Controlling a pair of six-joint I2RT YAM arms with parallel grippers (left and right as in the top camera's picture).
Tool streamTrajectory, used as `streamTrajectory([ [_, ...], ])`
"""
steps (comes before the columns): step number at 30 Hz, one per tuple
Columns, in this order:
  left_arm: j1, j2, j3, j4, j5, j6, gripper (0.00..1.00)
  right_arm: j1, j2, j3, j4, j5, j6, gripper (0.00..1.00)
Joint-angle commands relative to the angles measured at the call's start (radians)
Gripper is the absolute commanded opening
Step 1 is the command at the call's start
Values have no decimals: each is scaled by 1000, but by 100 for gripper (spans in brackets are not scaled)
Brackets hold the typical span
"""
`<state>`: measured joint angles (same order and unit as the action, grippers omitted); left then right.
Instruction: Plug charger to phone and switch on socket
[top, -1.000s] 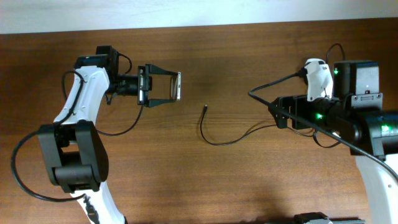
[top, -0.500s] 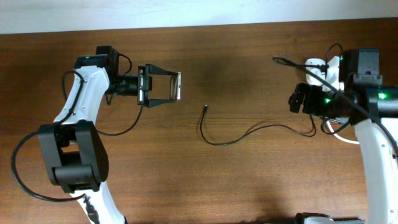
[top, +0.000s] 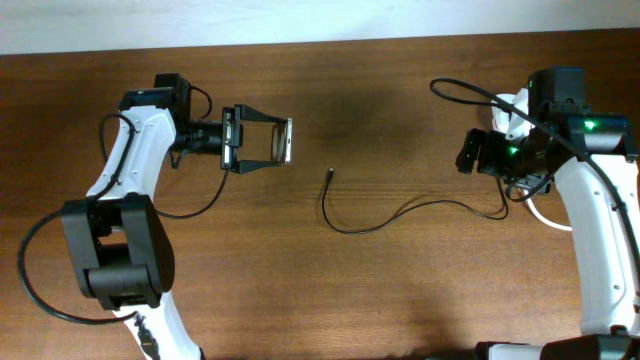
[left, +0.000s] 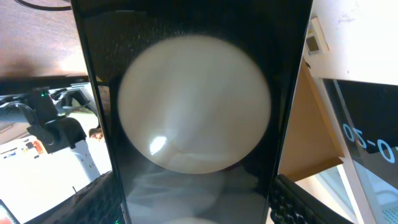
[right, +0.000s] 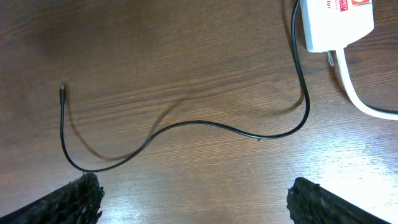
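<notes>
While left gripper (top: 284, 140) clamps phone (left: 196, 112) — charger (right: 196, 122) lies loose.

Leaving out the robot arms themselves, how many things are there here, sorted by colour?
Black: 2, the phone held in the left tool, and the charger.
White: 1, the socket.
Total: 3.

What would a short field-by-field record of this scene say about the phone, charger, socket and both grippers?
phone: clamped between the left fingers
charger: loose curve on the table
connector tip: free, not in the phone
socket: lying at the table's right
left gripper: shut on the phone
right gripper: open, empty, above the charger
</notes>
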<state>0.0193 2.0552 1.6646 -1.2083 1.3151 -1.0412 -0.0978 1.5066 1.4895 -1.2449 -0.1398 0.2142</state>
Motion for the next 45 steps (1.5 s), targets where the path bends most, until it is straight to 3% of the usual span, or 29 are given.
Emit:
streamTrajectory([
  [1,2,0,20,-2,24,-6,0,-3,5,14,3,-10,8,99],
  [21,2,0,20,-1,-8,-5,0,-3,5,14,3,-25,8,99],
  [26,2,0,20,3,-102,-6,0,-3,5,14,3,-26,8,98],
  [29,1,0,21,7,-333,-6,0,-1,5,14,3,-79,8,99],
  [34,-2,0,21,7,-479,-6,0,1,5,12,42,-301,4,98],
  [39,-40,-2,30,16,-531,-32,0,122,5,0,153,-388,5,98],
  [45,-59,-2,40,45,-526,-73,0,298,34,-14,299,-392,190,99],
])
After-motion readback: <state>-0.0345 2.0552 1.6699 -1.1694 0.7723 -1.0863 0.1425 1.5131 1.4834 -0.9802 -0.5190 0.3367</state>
